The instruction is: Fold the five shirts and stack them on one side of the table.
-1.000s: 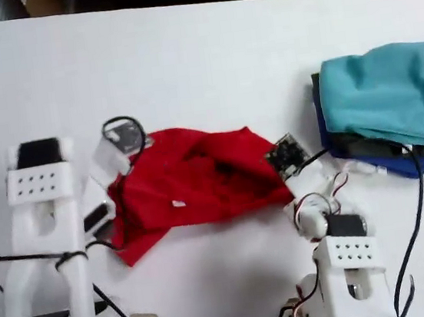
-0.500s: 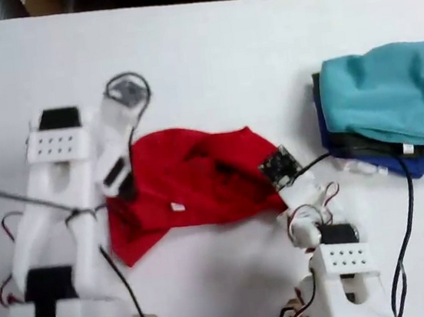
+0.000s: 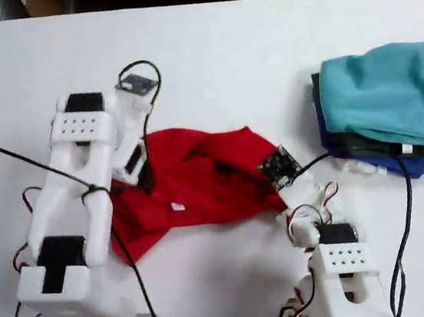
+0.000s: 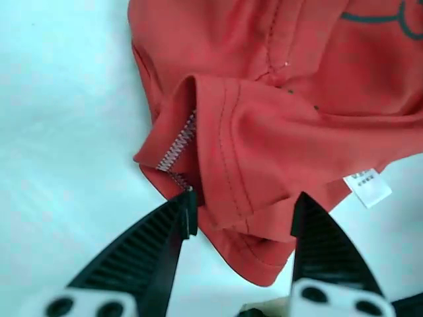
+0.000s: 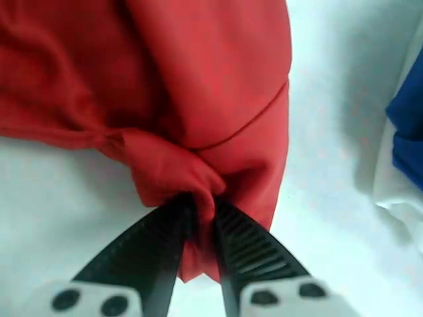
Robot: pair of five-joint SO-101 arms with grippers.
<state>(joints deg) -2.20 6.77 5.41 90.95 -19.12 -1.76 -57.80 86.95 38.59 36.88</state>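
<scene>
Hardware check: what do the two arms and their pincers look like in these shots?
Left arm and right arm: white blocky plastic links, black servos, rows of small holes on brackets. Black cables run along them, with thin red and white wires at joints. Left pincer and right pincer: black, ribbed, tapering fingers on white bases with round holes.

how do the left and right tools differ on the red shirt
The left tool is open, jaws either side of the red shirt hem; the right tool is shut on a bunched fold. The right tool is at the edge nearer the folded stack, the left tool at the far edge. Both are at one shirt.
</scene>
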